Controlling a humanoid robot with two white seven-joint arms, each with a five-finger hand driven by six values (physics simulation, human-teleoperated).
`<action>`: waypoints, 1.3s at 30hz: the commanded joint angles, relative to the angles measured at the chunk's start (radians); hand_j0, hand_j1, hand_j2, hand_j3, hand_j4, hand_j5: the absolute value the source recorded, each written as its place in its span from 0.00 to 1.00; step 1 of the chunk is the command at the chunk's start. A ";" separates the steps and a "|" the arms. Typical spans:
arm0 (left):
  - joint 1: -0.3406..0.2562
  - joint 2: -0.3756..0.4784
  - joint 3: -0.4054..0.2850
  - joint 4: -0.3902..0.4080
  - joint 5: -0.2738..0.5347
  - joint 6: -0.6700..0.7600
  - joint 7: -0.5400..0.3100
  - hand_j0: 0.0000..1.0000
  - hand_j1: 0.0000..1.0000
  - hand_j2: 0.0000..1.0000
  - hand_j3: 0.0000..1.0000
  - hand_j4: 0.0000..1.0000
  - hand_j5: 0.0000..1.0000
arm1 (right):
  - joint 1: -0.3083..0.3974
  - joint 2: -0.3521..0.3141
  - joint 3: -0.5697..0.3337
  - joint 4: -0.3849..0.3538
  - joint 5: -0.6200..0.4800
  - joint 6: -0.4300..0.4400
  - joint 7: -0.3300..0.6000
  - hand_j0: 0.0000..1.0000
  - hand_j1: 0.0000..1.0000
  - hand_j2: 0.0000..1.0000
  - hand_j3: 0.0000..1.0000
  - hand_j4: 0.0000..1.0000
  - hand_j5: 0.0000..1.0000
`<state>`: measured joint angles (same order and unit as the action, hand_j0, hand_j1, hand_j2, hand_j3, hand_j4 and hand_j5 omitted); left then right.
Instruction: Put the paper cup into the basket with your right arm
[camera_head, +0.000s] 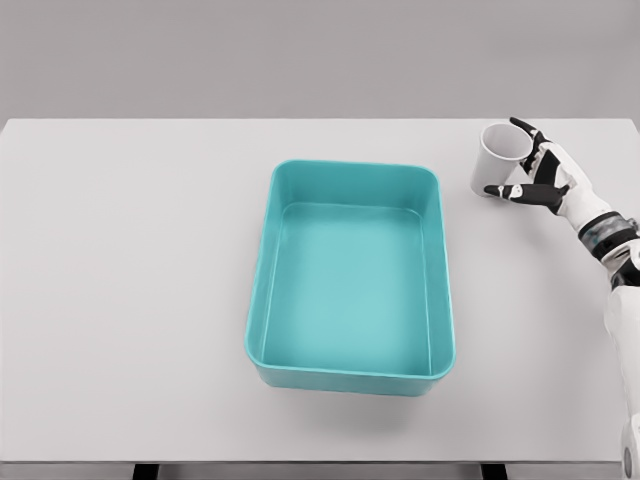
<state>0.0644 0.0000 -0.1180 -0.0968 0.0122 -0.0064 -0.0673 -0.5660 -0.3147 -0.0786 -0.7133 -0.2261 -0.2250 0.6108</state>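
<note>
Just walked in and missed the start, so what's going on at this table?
A humanoid robot's right hand is wrapped around a white paper cup near the far right of the grey table. Its fingers curl around the cup's side, and the cup looks tilted. A teal basket sits empty in the middle of the table, to the left of the cup. The cup is not yet in the basket. The left arm is out of view.

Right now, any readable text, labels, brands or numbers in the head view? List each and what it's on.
None readable anywhere.
paper cup: plain white, no print on the side that shows.
basket: plain teal, no label.
table: bare grey, no markings.
right hand: black and white segments at the cup, no lettering to make out.
</note>
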 joint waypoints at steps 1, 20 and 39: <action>0.000 0.000 0.000 0.000 0.000 0.000 0.000 1.00 1.00 1.00 1.00 1.00 1.00 | 0.000 0.003 0.000 -0.002 -0.003 0.001 0.000 0.93 0.93 0.93 0.93 0.93 0.93; 0.000 0.000 0.000 0.000 0.000 0.000 0.000 1.00 1.00 1.00 1.00 1.00 1.00 | -0.003 -0.001 0.000 -0.023 0.021 0.009 0.000 0.59 0.59 0.59 0.59 0.59 0.59; 0.000 0.000 0.000 0.000 0.000 0.000 0.000 1.00 1.00 1.00 1.00 1.00 1.00 | 0.078 -0.029 -0.013 -0.268 0.014 0.000 0.000 0.54 0.54 0.54 0.54 0.54 0.54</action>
<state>0.0644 -0.0001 -0.1180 -0.0969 0.0122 -0.0063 -0.0673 -0.4694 -0.3383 -0.0884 -0.9429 -0.2009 -0.2251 0.6113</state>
